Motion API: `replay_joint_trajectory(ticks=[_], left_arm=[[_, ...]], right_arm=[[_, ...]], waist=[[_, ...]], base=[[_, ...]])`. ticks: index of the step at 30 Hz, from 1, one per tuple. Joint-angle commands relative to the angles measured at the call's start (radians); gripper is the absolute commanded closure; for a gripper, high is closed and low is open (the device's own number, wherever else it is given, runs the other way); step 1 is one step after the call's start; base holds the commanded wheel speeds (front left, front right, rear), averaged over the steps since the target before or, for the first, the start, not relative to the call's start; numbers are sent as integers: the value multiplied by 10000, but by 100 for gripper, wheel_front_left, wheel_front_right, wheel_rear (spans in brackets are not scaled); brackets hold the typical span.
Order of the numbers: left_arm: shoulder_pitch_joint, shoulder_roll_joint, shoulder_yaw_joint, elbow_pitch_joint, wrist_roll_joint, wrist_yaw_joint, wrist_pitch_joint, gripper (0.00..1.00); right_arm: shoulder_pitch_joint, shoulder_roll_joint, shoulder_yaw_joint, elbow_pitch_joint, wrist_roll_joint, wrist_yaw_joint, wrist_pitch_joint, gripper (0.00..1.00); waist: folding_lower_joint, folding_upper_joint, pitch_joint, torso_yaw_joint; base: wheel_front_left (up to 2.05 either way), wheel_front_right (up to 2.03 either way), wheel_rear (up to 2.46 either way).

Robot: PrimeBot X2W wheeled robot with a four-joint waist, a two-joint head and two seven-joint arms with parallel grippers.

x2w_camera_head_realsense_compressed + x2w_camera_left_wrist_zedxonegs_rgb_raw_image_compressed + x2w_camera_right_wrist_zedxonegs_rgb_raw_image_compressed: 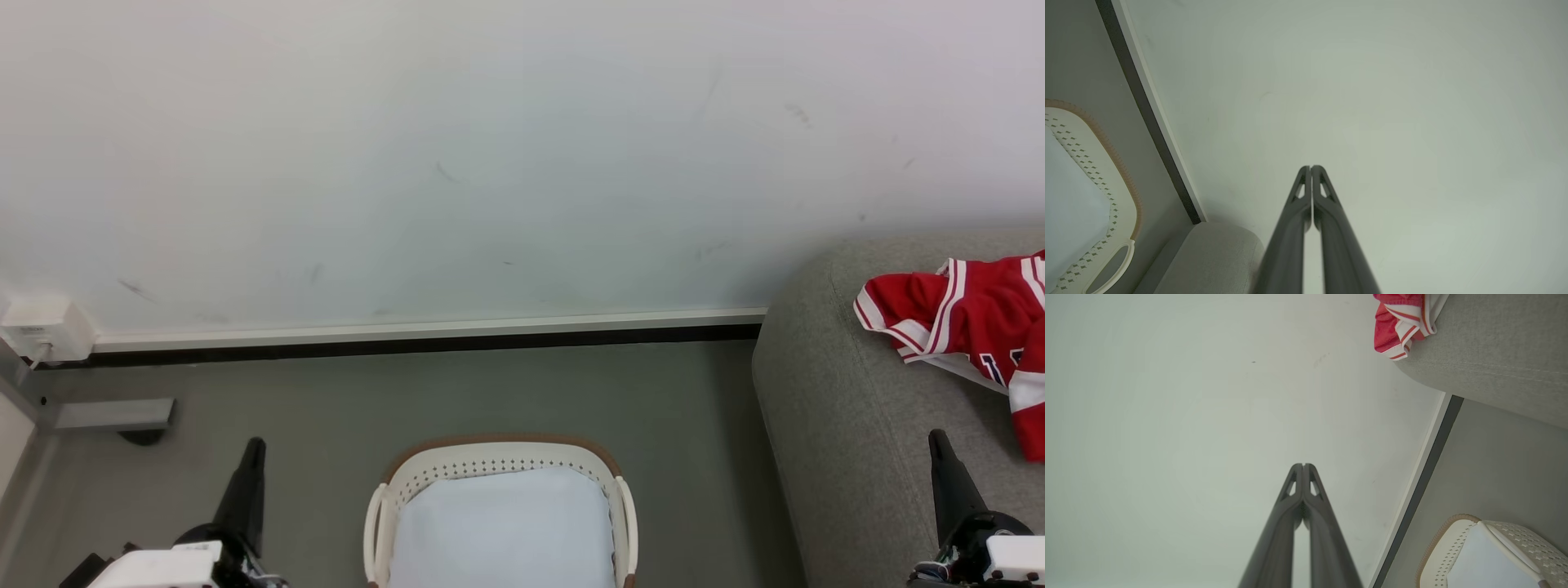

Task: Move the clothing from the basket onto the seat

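The off-white basket [490, 461] stands on the floor at the bottom centre, and inside it I see just its white liner [502, 531]. A red jersey with white striped trim [971, 322] lies on the grey seat [824, 408] at the right. My left gripper [255, 445] is shut and empty, left of the basket. My right gripper [937, 437] is shut and empty over the seat, just below the jersey. Both wrist views show shut fingers, left gripper [1310, 167] and right gripper [1303, 465], pointing at the wall, with the basket [1094, 163] [1453, 531] and the seat [1216, 253] [1494, 355] at their edges, and the jersey [1400, 326] only in the right one.
A pale wall [490, 163] with a white and dark skirting [424, 336] runs behind the basket. A white socket box [45, 327] and a grey bracket [110, 415] sit at the far left. Grey floor [310, 408] lies around the basket.
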Motion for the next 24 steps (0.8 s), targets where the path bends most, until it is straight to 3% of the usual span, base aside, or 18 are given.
replay_joint_trajectory(ticks=[1, 24], left_arm=[[-77, 19, 16, -37, -138, -50, 36, 100], [-77, 19, 15, -36, -138, -50, 35, 100]], right_arm=[[55, 12, -45, -43, -81, -21, 22, 100], [54, 14, -53, -42, -86, -21, 31, 100]], waist=[[0, 0, 0, 0], [0, 0, 0, 0]], base=[[0, 0, 0], [0, 0, 0]])
